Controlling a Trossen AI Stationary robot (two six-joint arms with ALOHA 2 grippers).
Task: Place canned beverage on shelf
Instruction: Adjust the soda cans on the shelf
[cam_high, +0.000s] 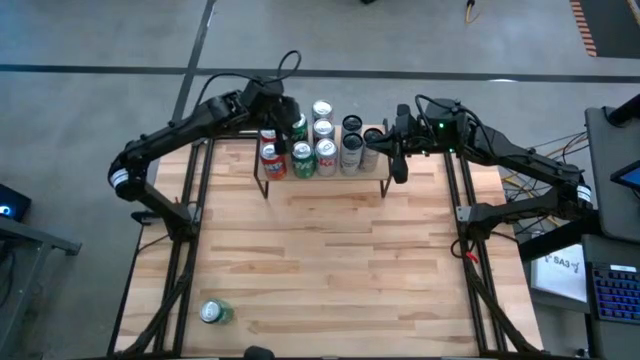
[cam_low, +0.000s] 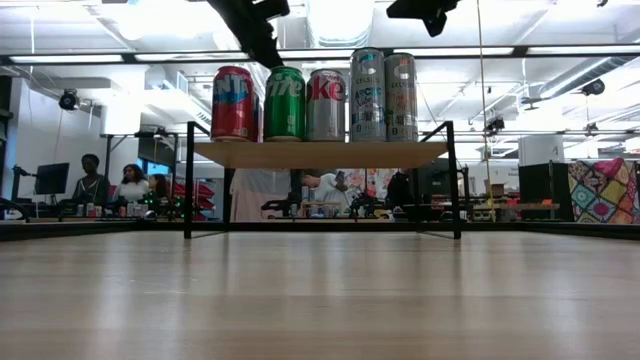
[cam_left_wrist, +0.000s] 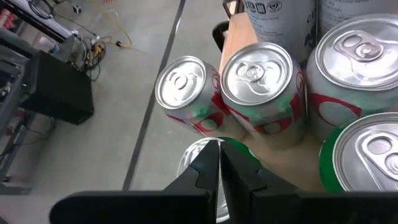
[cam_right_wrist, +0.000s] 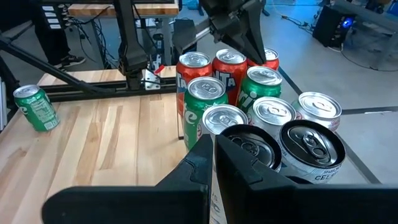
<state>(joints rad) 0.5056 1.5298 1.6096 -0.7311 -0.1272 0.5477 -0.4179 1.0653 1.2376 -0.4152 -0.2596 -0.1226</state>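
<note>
The shelf (cam_low: 320, 153) stands at the table's far middle on thin black legs. Several cans stand upright on it: a red one (cam_low: 233, 103), a green one (cam_low: 285, 103), a silver Diet Coke (cam_low: 326, 105) and two tall silver ones (cam_low: 368, 95). My left gripper (cam_left_wrist: 219, 144) is shut and hovers just above the can tops at the shelf's left end, over a green can (cam_left_wrist: 245, 155). My right gripper (cam_right_wrist: 212, 142) is also shut. It hangs above the dark-topped cans (cam_right_wrist: 311, 146) at the shelf's right end. Another green can (cam_high: 215, 312) stands on the tabletop near the near left corner.
The wooden tabletop (cam_high: 330, 260) between the shelf and the near edge is bare apart from the lone green can (cam_right_wrist: 36, 107). Black frame rails (cam_high: 190, 240) run along both sides of the table. People sit at desks in the room far behind the shelf (cam_low: 110, 185).
</note>
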